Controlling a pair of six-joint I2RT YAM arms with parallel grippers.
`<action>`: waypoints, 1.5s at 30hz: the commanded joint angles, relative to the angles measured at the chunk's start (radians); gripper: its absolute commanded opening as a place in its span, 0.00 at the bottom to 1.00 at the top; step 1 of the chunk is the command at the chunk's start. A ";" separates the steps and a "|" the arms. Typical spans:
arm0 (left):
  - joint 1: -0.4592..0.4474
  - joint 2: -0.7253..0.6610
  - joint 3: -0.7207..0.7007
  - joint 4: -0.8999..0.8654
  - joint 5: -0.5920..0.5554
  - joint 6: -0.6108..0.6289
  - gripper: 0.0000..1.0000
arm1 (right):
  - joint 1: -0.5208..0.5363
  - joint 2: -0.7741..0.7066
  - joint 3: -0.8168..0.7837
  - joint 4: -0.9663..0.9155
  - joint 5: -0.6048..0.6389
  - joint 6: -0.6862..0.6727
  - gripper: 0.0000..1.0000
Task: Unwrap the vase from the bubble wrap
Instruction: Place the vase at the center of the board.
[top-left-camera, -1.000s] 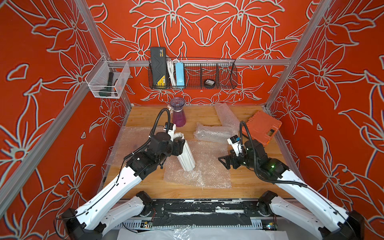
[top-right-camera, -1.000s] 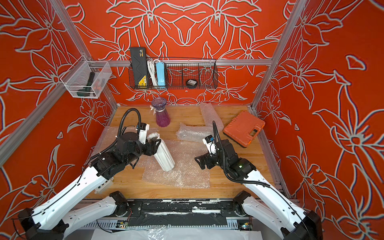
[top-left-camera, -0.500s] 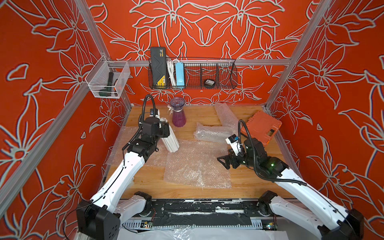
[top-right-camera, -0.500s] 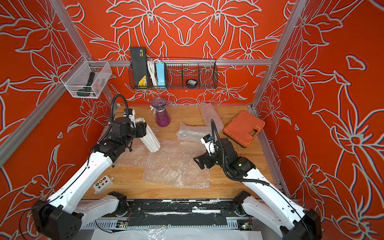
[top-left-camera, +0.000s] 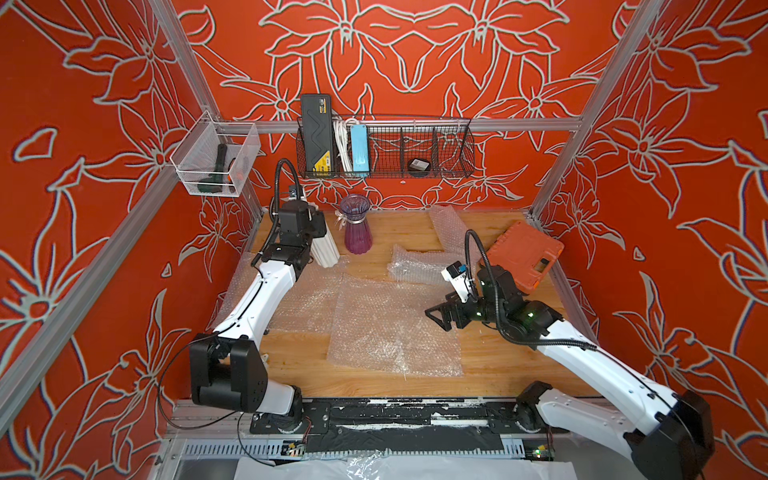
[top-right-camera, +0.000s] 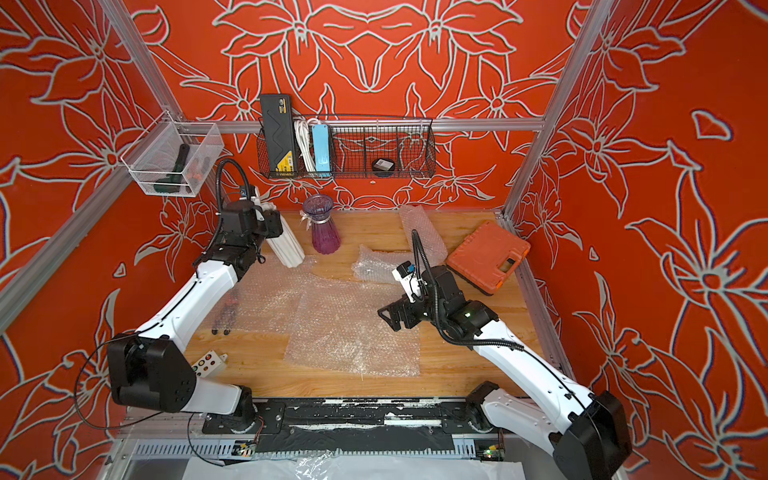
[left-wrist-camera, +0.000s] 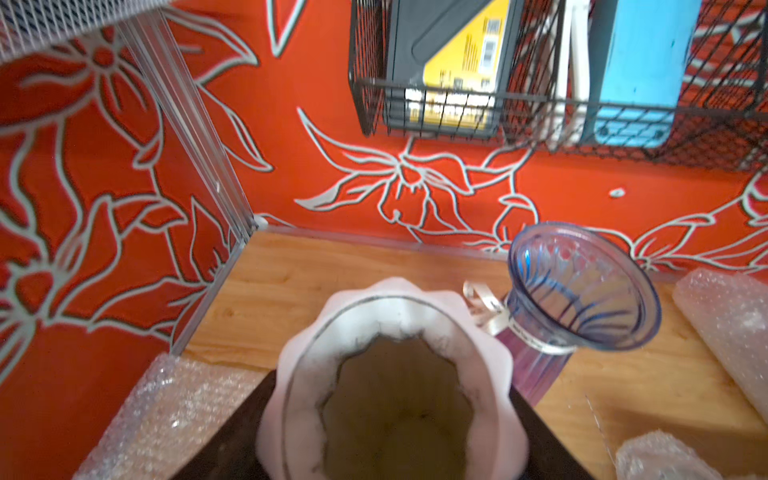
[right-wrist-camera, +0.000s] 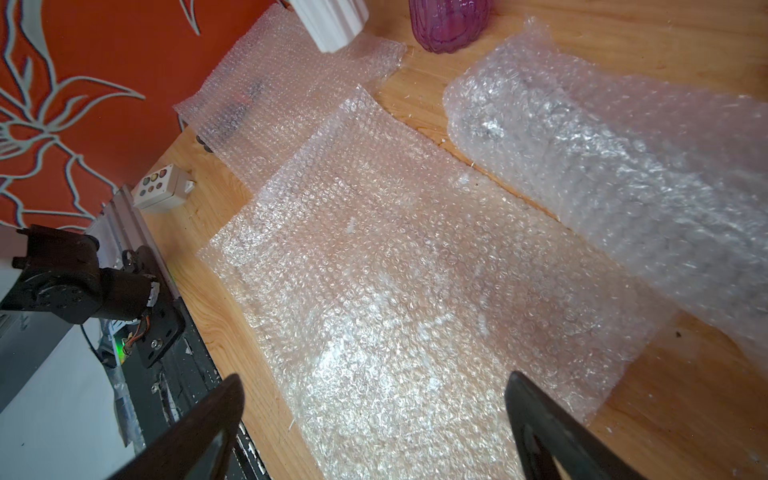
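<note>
The left claw (top-left-camera: 318, 222) is clamped on the upper part of the white vase (top-left-camera: 326, 252). The vase leans bare near the far left corner of the desk (top-left-camera: 490, 357), just beside a purple vase (top-left-camera: 356, 232). Both top views bury the grip behind the claw's body. Only the left wrist view shows dark fingers (left-wrist-camera: 226, 440) flanking the rim. The right wrist view cuts the white vase down to its base, and I cannot tell whether that base touches the wrap. The right claw (top-left-camera: 437, 318) hangs wide apart and empty over the right edge of the middle bubble wrap (top-left-camera: 390, 328). A button box (top-right-camera: 208, 363) shows in a top view. A dark tool (top-right-camera: 226, 311) under the left sheet is hard to make out.
</note>
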 joint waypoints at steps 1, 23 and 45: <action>0.022 0.046 0.088 0.208 -0.025 0.058 0.00 | -0.009 0.021 0.036 -0.003 -0.013 -0.029 0.98; 0.047 0.353 0.234 0.319 0.023 0.120 0.00 | -0.032 0.024 0.026 0.037 -0.034 -0.030 0.98; 0.045 0.409 0.202 0.387 0.061 0.111 0.00 | -0.033 -0.035 0.002 0.059 -0.014 -0.030 0.98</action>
